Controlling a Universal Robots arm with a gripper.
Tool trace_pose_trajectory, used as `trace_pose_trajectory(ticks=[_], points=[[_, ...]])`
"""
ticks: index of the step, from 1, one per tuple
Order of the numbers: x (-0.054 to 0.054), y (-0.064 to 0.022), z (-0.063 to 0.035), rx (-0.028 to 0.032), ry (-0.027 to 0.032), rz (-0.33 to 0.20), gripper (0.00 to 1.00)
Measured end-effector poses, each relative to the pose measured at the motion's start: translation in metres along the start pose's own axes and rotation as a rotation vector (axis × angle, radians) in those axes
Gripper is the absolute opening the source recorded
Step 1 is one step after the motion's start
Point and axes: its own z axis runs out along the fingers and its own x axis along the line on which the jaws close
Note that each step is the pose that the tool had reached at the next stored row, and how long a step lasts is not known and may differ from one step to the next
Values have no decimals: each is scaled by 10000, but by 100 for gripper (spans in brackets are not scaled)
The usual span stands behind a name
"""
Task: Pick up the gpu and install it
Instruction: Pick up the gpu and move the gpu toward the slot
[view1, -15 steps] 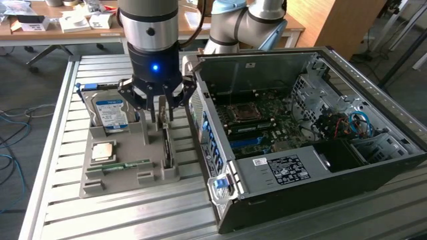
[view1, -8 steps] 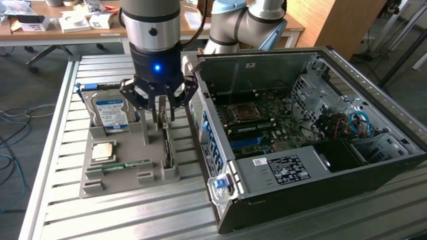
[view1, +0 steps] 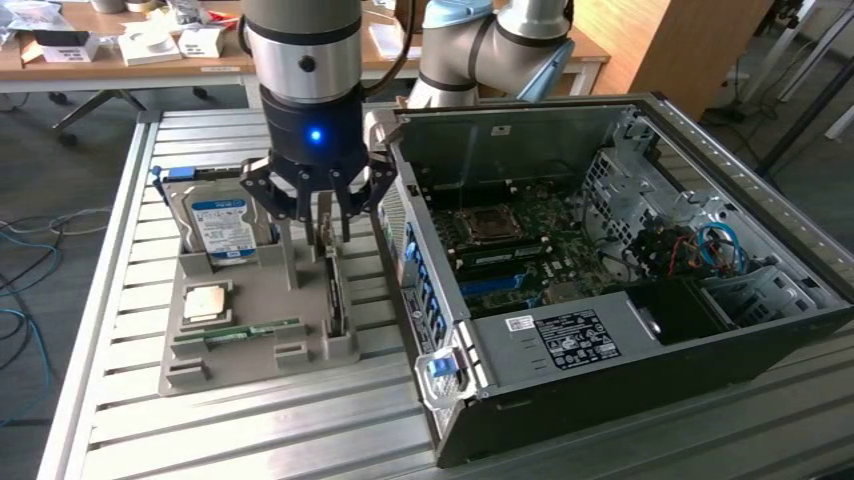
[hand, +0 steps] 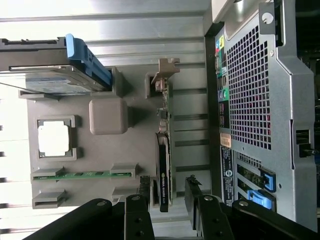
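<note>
The gpu (view1: 334, 290) is a thin dark card standing on edge in a slot of the grey holder tray (view1: 260, 355), just beside the open computer case (view1: 601, 330). In the wrist view the gpu (hand: 164, 150) runs lengthwise, with its tan metal bracket (hand: 167, 67) at the far end. My gripper (view1: 327, 232) hangs directly over the card's rear part. It is open, and in the wrist view its fingers (hand: 145, 187) stand on either side of the card's edge with a gap on each side. The gripper (hand: 167, 192) holds nothing.
The tray (hand: 107, 150) also holds a silver hard drive (view1: 220, 225) with a blue label, a square processor (view1: 207, 300) and a green memory stick (view1: 240, 330). The case's motherboard (view1: 521, 250) lies exposed. The case's rear panel (hand: 255, 100) stands close beside the card.
</note>
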Motion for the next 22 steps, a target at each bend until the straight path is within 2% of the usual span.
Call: trace_pose_trajectory(ticks=[22], points=[[0, -2, 52, 0, -1, 0, 42]])
